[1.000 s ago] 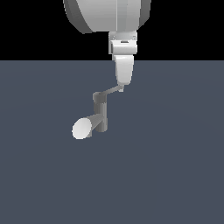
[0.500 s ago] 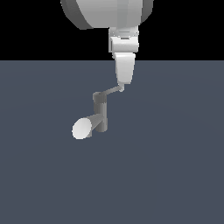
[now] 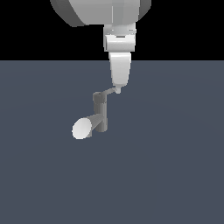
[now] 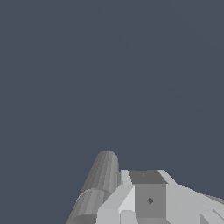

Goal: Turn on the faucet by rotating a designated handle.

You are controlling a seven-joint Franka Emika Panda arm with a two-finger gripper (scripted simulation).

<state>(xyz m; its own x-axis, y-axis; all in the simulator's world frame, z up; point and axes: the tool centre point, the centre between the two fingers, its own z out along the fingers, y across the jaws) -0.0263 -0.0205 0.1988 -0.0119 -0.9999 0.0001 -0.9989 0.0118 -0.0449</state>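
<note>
The faucet [image 3: 101, 114] is a small grey upright cylinder on the dark floor. Its thick spout ends in a pale oval face [image 3: 82, 128] that points to the exterior view's left. The handle [image 3: 109, 92] is a thin light-grey lever running from the faucet's top to the exterior view's right. My gripper [image 3: 117, 90] hangs straight down from the white arm. Its fingers are together, and their tip touches the handle's outer end. In the wrist view a grey cylinder of the faucet [image 4: 103, 177] lies beside my fingers [image 4: 149, 199]. The handle is hidden there.
A flat dark blue-grey floor [image 3: 175, 166] spreads around the faucet. The large white arm [image 3: 100, 11] fills the top of the exterior view above the faucet.
My gripper's tip has shifted slightly to the exterior view's left and a little lower, staying at the handle's outer end. The faucet body has not moved.
</note>
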